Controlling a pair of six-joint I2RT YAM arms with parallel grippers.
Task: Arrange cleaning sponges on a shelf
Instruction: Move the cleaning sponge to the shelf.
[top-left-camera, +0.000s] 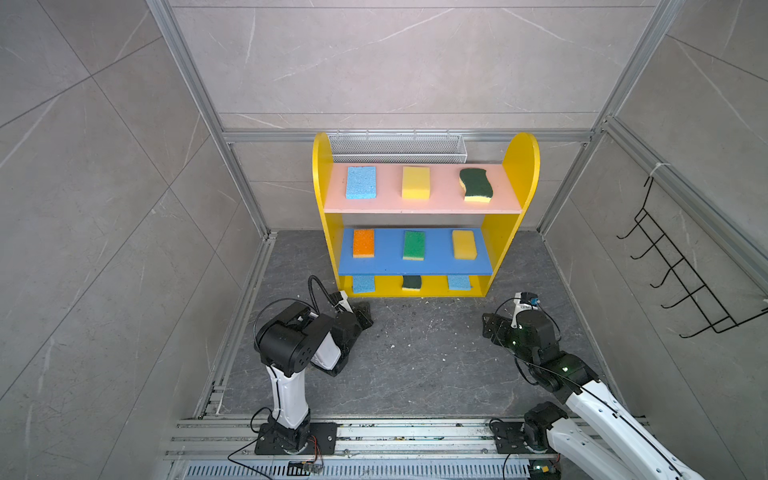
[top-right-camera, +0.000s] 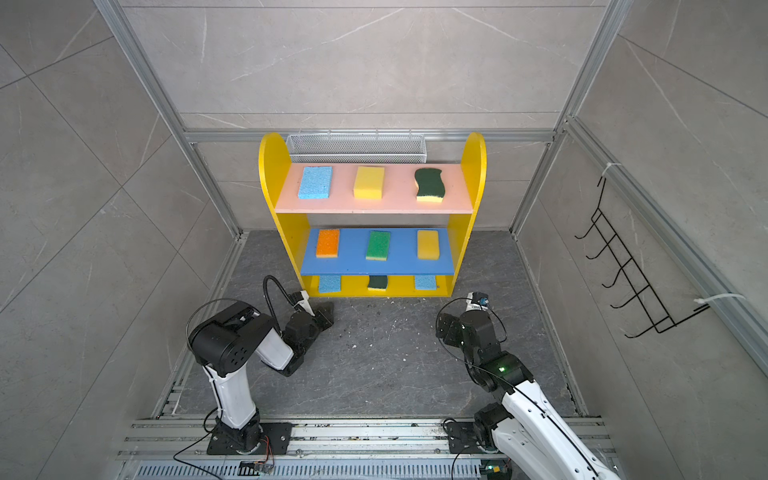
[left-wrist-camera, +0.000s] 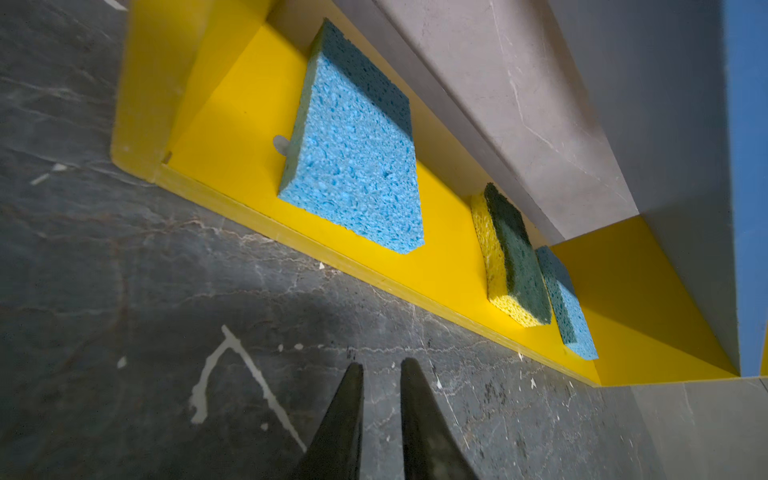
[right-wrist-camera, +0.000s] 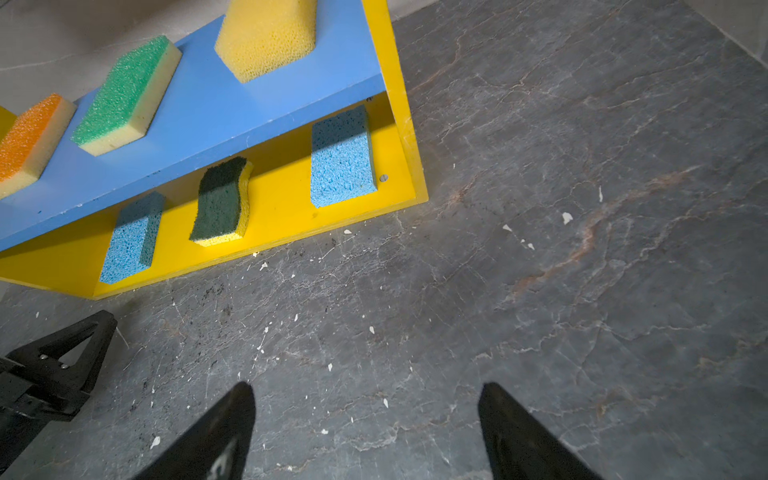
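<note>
One blue sponge (left-wrist-camera: 353, 145), beyond left end effector (left-wrist-camera: 382, 365)

My left arm (top-left-camera: 289, 395) is folded back on itself with the wrist dipped low, and the left gripper (left-wrist-camera: 383, 368) has its jaws drawn together on nothing. My right arm (top-left-camera: 594, 399) reaches forward and inward, the right gripper (right-wrist-camera: 366, 390) held well above the counter, its jaws spread wide and empty.

Shelf (top-left-camera: 521, 158) on dark counter (top-left-camera: 415, 353). Pink board (top-left-camera: 440, 199): light blue sponge (top-left-camera: 361, 182), yellow sponge (top-left-camera: 415, 182), wavy green sponge (top-left-camera: 476, 184). Blue board (top-left-camera: 436, 257): orange sponge (top-left-camera: 363, 243), bright green sponge (top-left-camera: 414, 245), second yellow sponge (top-left-camera: 464, 244). Yellow base (top-left-camera: 432, 289): blue sponge (top-left-camera: 363, 284), dark wavy sponge (top-left-camera: 412, 283), second blue sponge (top-left-camera: 459, 283).
</note>
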